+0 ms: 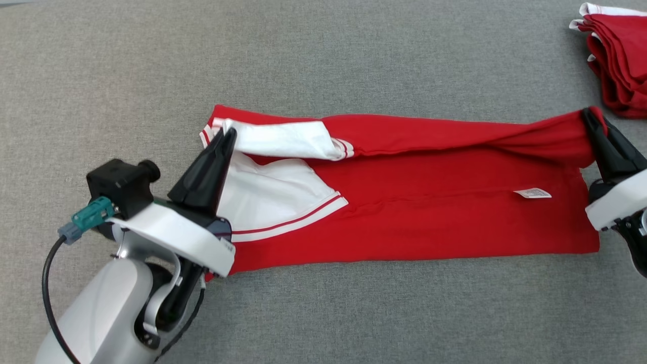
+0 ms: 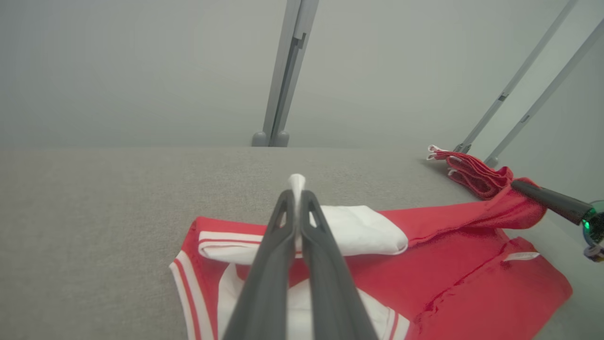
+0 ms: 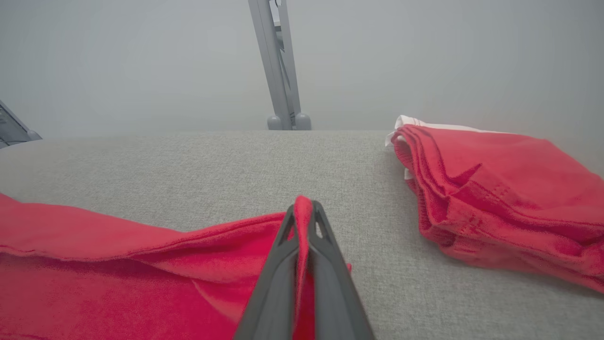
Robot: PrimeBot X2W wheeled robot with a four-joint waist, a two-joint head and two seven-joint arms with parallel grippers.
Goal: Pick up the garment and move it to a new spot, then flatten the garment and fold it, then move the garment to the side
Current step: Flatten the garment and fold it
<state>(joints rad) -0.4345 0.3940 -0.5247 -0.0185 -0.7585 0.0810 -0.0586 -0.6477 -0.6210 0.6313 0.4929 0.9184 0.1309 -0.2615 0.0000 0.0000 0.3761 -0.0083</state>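
The garment (image 1: 429, 217) is lying on the grey table (image 1: 323, 60) with its long axis running from 9 o'clock to 3 o'clock in the head view, and each arm is working the end on its own side. The left gripper (image 1: 226, 135) is clamping down on the white sleeve (image 1: 283, 139) at the garment's far corner toward 9 o'clock, with a tuft of white cloth poking out past its tips. The right gripper (image 3: 304, 208) is pinching a ridge of red cloth at the far corner toward 3 o'clock. The far long edge is hanging slightly raised between them, while the near edge is resting flat toward 6 o'clock from both grippers. A fold would likely be carrying that held edge toward 6 o'clock, both arms travelling together. A white label (image 1: 532, 193) is lying on the red cloth near the right end. A stack of folded red garments (image 1: 619, 55) is sitting straight on the table at about 1 o'clock, close to the right gripper but apart from it, in no bin or tray.
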